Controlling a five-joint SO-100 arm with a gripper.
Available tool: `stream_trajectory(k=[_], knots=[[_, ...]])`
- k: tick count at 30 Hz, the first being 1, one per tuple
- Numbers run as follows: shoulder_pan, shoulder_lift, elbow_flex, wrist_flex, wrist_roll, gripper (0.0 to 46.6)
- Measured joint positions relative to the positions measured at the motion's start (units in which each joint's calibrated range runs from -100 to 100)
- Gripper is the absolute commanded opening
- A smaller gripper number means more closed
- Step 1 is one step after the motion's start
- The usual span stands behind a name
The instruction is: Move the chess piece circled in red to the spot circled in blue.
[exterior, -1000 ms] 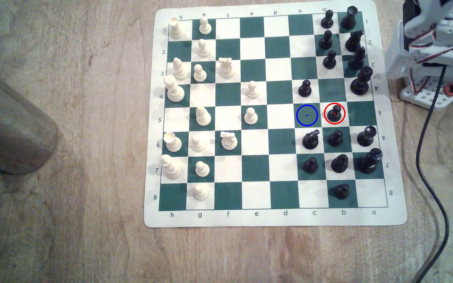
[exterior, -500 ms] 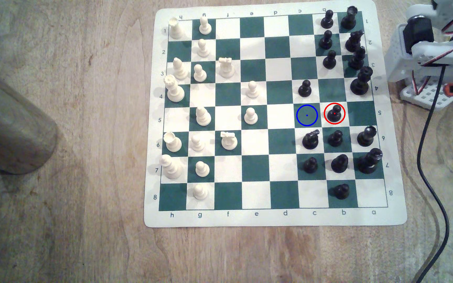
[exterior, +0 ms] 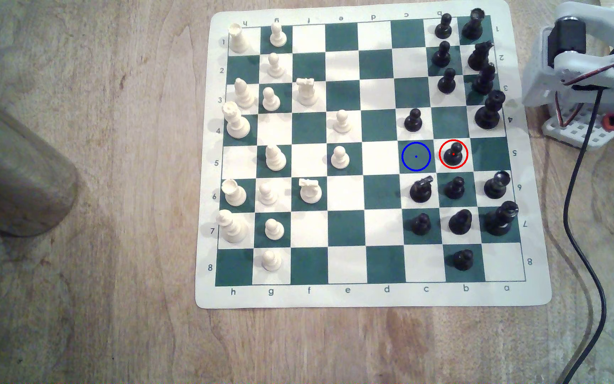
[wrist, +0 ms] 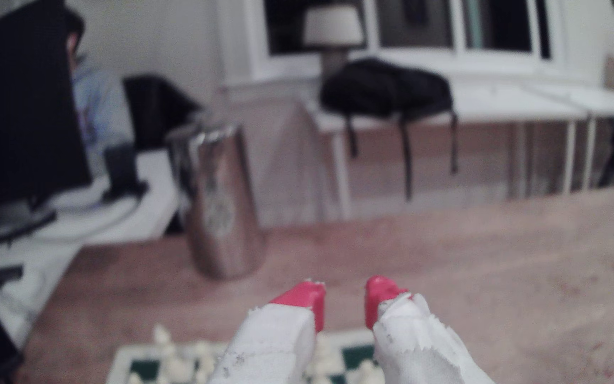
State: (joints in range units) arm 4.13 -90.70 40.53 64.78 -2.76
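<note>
Wooden table carried a chess mat and a steel tumbler at the exterior view's left; what it held was not visible. On a cream square stood the chess piece, red-ringed, just right of the spot, which was bare. Raised above the board, the gripper had its red-tipped jaws slightly spread, holding nothing.

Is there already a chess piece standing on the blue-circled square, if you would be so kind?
No, the spot is a bare green square; the chess piece stands on the adjacent square.
</note>
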Motion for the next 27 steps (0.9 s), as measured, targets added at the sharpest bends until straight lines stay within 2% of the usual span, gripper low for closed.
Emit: stream_trajectory(k=[2,3,4,6,10,12,14,18,22,27], knots=[[-1.3,1.2,-0.2,3.3,0.4,7.6],[-2.7,2.1,-0.3,5.4,0.6,10.6],[-6.0,3.2,-0.3,8.4,0.7,12.4],[-10.3,4.4,-0.4,10.6,0.9,12.8],[-17.3,10.8,-0.4,16.8,-0.5,15.6],[-18.5,13.7,-0.4,19.0,-1.5,20.9],[-20.9,16.8,-0.3,20.8,-2.2,22.8],[-25.2,16.1,5.5,20.7,-3.0,20.3],[-25.6,15.4,12.5,20.5,-3.1,18.6],[-25.9,19.4,14.8,19.9,-2.3,14.6]])
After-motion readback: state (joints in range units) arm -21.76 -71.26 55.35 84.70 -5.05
